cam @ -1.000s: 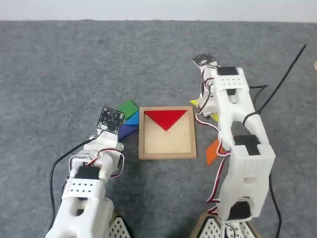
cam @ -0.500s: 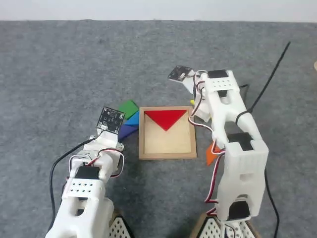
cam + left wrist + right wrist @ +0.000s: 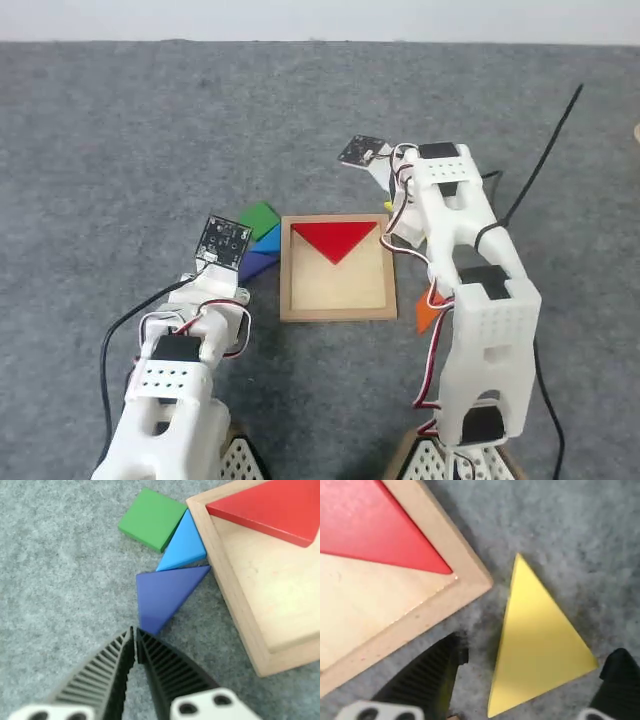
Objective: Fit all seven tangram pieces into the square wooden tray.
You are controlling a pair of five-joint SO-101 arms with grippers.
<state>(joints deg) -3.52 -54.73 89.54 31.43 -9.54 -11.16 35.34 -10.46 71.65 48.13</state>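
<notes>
step: grasp yellow triangle (image 3: pixel 535 630), just off upper-right corner of centre-frame wooden tray (image 3: pixel 337 315) | right gripper (image 3: pixel 532 672): fingers spread astride it | left gripper (image 3: pixel 135 642): fingers pressed together, empty, by dark blue triangle (image 3: pixel 165 595) | next, likely: pinch, lift, fit beside red triangle (image 3: pixel 333 238)

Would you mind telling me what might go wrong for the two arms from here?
The right gripper is open astride the yellow triangle, one finger close to the wooden tray; closing may knock it and shift the red triangle. The left gripper is shut beside the dark blue triangle; advancing like that would likely shove it rather than grasp it.
</notes>
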